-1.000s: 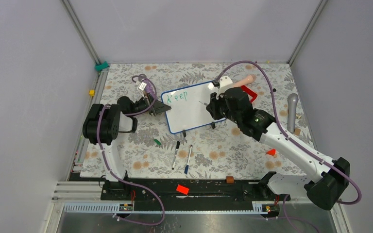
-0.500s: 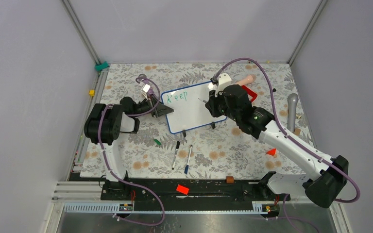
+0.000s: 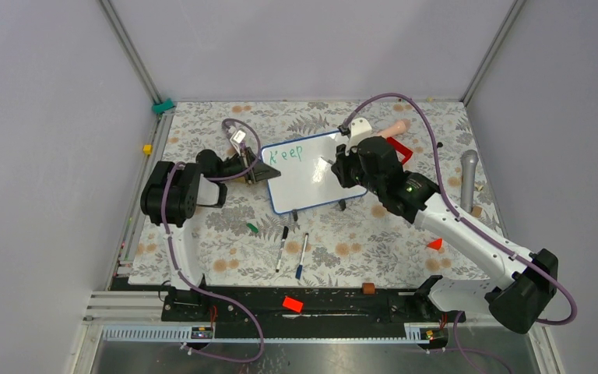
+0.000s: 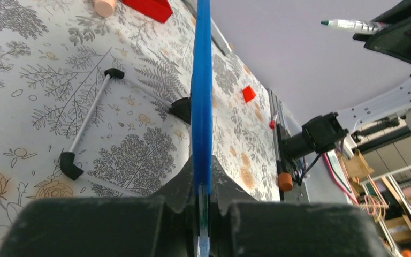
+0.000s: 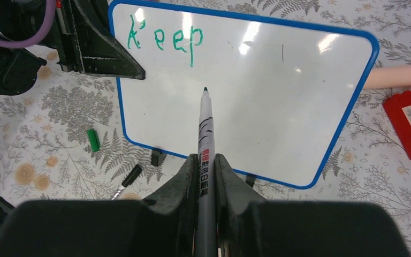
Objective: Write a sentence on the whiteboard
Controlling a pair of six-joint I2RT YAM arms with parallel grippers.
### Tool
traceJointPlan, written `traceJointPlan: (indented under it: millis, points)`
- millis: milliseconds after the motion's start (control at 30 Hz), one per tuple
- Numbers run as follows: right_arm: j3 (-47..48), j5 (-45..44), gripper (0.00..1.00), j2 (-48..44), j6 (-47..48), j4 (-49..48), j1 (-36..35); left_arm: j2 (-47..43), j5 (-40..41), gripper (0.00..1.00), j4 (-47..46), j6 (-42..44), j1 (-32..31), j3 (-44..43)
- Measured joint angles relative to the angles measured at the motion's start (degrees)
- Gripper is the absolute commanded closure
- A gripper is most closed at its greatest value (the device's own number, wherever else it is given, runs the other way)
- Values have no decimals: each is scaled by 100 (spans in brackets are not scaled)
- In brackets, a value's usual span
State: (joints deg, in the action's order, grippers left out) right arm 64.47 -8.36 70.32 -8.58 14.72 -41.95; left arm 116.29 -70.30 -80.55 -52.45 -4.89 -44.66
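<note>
The left pincer [image 4: 202,182] has just pressed together on the blue rim of the whiteboard [image 4: 201,80]. A second ago it stood spread just off the board's left edge, and the arm has since slid in and bitten. From that wrist the rim runs edge-on straight out from the jaws, with the board's black feet [image 4: 69,165] beyond on the floral counter [image 4: 43,80]. I read this as a way to shift the board, so it should sit straighter under the pen.

The right pincer [image 5: 206,160] pinches a marker [image 5: 205,128], tip forward over bare white just below the green "Keep" [image 5: 166,40]. That word is the only part of the sentence written so far, so most of the task remains. The tip looks clear of the surface.

From its base at the near edge, the left arm lies low, forearm turned rightward to the board's left rim. The right arm reaches diagonally from the near right corner, wrist bent over the board's right half. The board sits toward the far middle of the counter, slightly skewed
</note>
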Motion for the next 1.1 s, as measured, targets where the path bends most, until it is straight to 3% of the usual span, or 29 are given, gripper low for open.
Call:
traceJointPlan:
  millis: [233, 600, 800, 1100]
  points:
    - [-79, -168, 100, -76, 70, 15, 0, 417, -315, 100, 0, -254, -221, -581]
    - [-186, -240, 100, -400, 66, 61, 2, 426, -557, 99, -9, -313, -361, -645]
    - [-420, -297, 100, -575, -4, 275, 2, 424, -586, 64, -17, -321, -380, -632]
    - [-590, -396, 100, -929, -92, 466, 0, 363, -542, 39, -15, -334, -372, -505]
